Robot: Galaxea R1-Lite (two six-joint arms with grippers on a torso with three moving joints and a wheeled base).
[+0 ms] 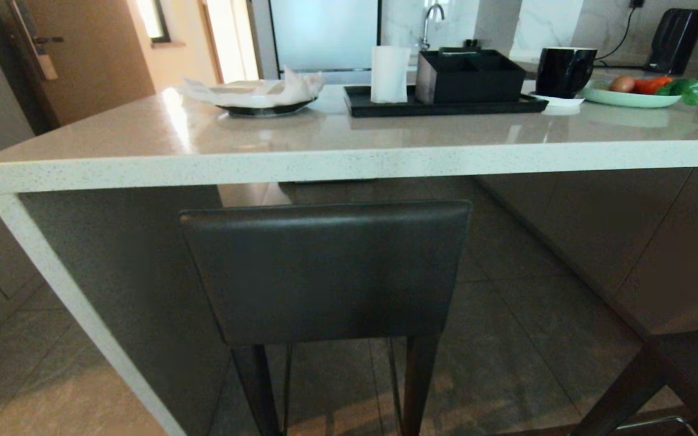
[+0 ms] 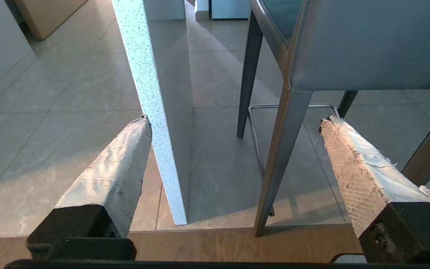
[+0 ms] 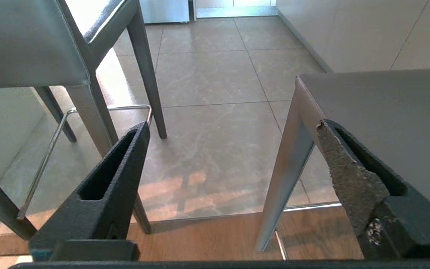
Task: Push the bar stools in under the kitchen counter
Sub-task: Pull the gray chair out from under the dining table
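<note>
Both tools hung low in front of the table, out of the head view and seen only through their own wrist cameras. Left tool [image 2: 235, 123] had its jaws spread wide and grasped nothing; between its taped fingers [image 2: 114, 168] showed the speckled white side panel [image 2: 151, 112] of the table and, just beside it, the near leg [image 2: 282, 157] of a stool. Right tool [image 3: 233, 129] was likewise released and empty, its black fingers [image 3: 110, 179] framing tiled floor [image 3: 207, 74].

One bar stool [image 1: 325, 272] stood at the table's left end, near the corner, its dark grey backrest facing the camera and sitting just below the thick white front edge [image 1: 349, 160] of the table. Its seat reached in under the top, while the backrest was level with or slightly outside the edge; I could not tell which. Its thin metal footrest bar [image 2: 286, 106] ran between the legs. A second bar stool [image 1: 676, 375] was further right along the front edge, only partly in view at the lower right, and stood out from the table on the wooden floor strip [image 3: 207, 235].

On the table top sat a plate with crumpled paper [image 1: 258, 94], a black tray [image 1: 446, 106] holding a white roll [image 1: 390, 74] and a black box [image 1: 470, 75], a black mug [image 1: 564, 71], and a pale plate of vegetables [image 1: 634, 97].
</note>
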